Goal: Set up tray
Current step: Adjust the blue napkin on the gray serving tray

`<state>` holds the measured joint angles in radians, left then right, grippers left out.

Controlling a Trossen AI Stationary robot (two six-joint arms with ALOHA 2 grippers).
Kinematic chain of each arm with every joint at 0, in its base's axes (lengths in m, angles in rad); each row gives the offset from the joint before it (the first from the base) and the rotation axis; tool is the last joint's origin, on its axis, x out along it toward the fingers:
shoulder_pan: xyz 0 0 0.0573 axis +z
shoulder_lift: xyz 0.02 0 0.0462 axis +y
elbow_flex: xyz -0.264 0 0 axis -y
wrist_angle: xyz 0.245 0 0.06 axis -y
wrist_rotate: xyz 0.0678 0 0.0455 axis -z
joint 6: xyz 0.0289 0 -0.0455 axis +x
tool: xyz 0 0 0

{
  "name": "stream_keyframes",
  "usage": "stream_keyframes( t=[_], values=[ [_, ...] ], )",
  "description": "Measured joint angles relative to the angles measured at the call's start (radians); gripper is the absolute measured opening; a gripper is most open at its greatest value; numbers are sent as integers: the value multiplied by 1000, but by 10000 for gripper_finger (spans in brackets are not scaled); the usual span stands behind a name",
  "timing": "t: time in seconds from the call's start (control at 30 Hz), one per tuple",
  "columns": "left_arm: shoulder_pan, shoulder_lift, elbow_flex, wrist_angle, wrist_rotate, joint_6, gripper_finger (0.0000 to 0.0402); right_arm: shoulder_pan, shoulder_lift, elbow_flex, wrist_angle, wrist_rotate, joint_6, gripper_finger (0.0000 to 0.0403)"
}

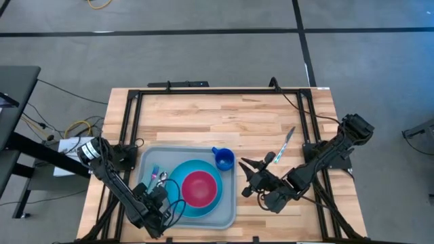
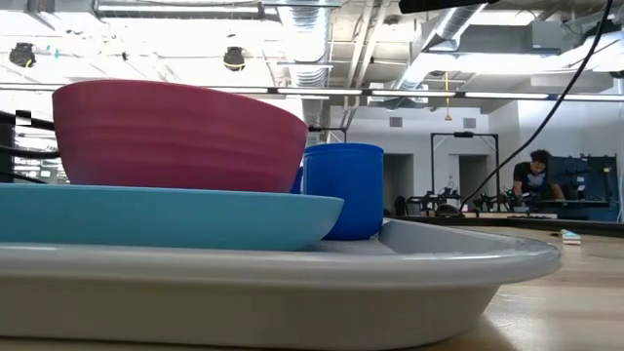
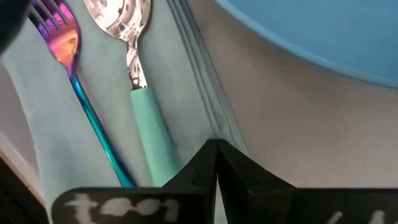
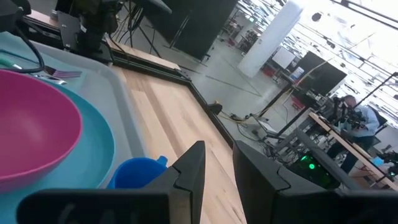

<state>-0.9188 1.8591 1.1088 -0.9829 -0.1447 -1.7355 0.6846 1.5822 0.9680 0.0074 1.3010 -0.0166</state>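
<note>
The grey-blue tray (image 1: 183,150) lies on the table's near left part. On it stand a bright blue plate (image 1: 184,173) with a pink bowl (image 1: 199,188), and a blue cup (image 1: 224,160) at its far right corner. A teal napkin (image 3: 37,106) along the tray's left side carries an iridescent fork (image 3: 68,62) and a teal-handled spoon (image 3: 134,56). My left gripper (image 3: 216,149) is shut, its tips at the napkin's right edge beside the spoon handle. My right gripper (image 1: 245,177) is open just right of the tray, near the cup (image 4: 137,171), holding nothing. My left gripper's shut fingertips (image 3: 205,163) stand at the napkin's edge (image 3: 205,118) near the spoon's handle end, coming down from the near side. Whether they touch the cloth or the tray floor I cannot tell.
A knife (image 1: 285,144) lies on bare wood right of the cup, beyond my right gripper. Black rails (image 1: 203,91) frame the table's far and side edges. A person (image 2: 534,175) stands in the room far behind the table.
</note>
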Motion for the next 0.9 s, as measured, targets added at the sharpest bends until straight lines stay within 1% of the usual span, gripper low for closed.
stream_keyframes(
  t=[0.3, 0.47, 0.7, 0.9],
  values=[
    [60, 6, 40, 32, -10, -8, 0, 0, 0, 0, 0, -1, -1, 77],
    [124, 7, 56, 74, -9, -10, 0, 0, 0, 0, 0, -1, -1, 77],
    [201, 7, 60, 77, -10, 58, 0, 0, 0, 0, 0, -1, -1, 77],
    [227, 7, 60, 40, -16, 100, 0, 0, 0, 0, 0, -3, -1, 77]
  ],
)
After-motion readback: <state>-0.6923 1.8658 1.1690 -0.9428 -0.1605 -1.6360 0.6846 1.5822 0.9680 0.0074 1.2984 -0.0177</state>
